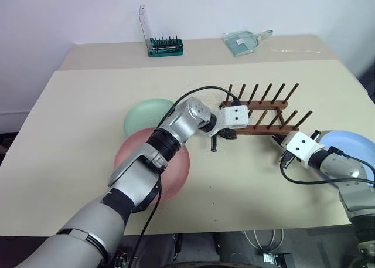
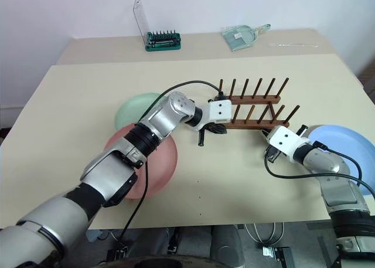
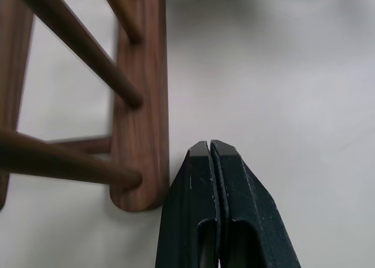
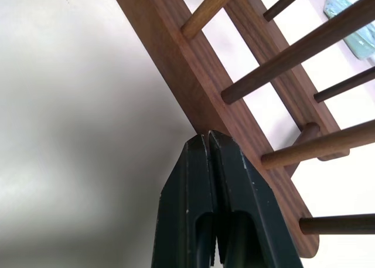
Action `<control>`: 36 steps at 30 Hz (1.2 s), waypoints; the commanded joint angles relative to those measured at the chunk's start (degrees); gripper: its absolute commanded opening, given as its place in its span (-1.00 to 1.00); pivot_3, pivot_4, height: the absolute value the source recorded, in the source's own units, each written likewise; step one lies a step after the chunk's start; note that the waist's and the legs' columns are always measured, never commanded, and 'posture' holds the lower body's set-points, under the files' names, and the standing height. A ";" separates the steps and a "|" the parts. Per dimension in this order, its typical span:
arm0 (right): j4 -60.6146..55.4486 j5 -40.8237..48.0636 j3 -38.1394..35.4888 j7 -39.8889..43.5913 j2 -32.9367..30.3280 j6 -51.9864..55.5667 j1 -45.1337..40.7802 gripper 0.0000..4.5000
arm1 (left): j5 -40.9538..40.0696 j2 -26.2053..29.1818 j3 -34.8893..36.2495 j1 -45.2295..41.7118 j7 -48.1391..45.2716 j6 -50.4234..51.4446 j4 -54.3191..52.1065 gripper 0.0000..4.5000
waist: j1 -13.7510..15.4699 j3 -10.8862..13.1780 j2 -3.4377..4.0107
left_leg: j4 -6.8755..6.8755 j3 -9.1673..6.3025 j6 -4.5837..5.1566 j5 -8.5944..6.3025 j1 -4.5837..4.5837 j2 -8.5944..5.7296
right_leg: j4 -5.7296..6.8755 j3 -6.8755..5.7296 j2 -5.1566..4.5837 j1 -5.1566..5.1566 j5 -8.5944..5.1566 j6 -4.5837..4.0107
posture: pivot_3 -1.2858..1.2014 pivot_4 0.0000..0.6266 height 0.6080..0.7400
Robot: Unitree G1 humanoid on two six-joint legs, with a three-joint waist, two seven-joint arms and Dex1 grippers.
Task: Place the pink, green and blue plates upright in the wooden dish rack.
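Closed, empty grippers, left [image 1: 214, 145] and right [image 1: 283, 158], flank wooden dish rack [image 1: 263, 112], likely steadying it. Plates wait flat on bench.

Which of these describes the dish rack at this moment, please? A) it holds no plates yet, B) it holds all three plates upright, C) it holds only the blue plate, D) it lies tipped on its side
A: the wooden dish rack stands with bare pegs, while the pink plate, green plate and blue plate lie flat on the table.
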 commanded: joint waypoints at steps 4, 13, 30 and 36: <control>-15.53 15.10 -6.58 9.94 -2.29 8.84 6.54 -0.98 | -9.06 8.60 4.37 -1.80 -11.88 12.99 -15.20 -1.00 | -0.31 -0.01 0.03 | 0.00 -0.02 0.00 0.00 -0.01 0.03 | 0.03 0.00 0.01 -0.04 0.00 0.00 | 0.03 -0.52 1.00; -32.06 48.77 -19.05 11.38 -0.72 31.92 3.57 -0.98 | -18.10 12.26 16.65 -10.54 -8.27 15.14 -14.11 -1.00 | 0.19 0.05 -0.07 | 0.10 -0.19 0.01 -0.01 -0.13 0.01 | -0.04 -0.05 0.01 -0.02 0.01 -0.01 | 0.03 -0.52 1.00; -33.20 64.50 -22.99 11.97 -1.39 43.84 -2.70 0.99 | -21.81 33.35 22.08 -17.55 -7.32 28.60 -7.19 0.99 | -0.09 0.02 -0.02 | 0.03 -0.14 0.02 -0.01 -0.14 0.02 | 0.07 -0.05 0.02 -0.17 0.05 -0.02 | 0.03 -0.52 1.00; -37.00 65.55 -21.28 19.13 -1.30 44.41 0.46 0.99 | -17.26 44.93 15.29 -16.98 -10.69 35.97 -4.31 0.99 | -0.34 0.02 -0.03 | 0.02 -0.13 0.02 -0.02 -0.13 0.01 | 0.08 -0.05 0.02 -0.18 0.05 -0.02 | 0.03 -0.52 1.00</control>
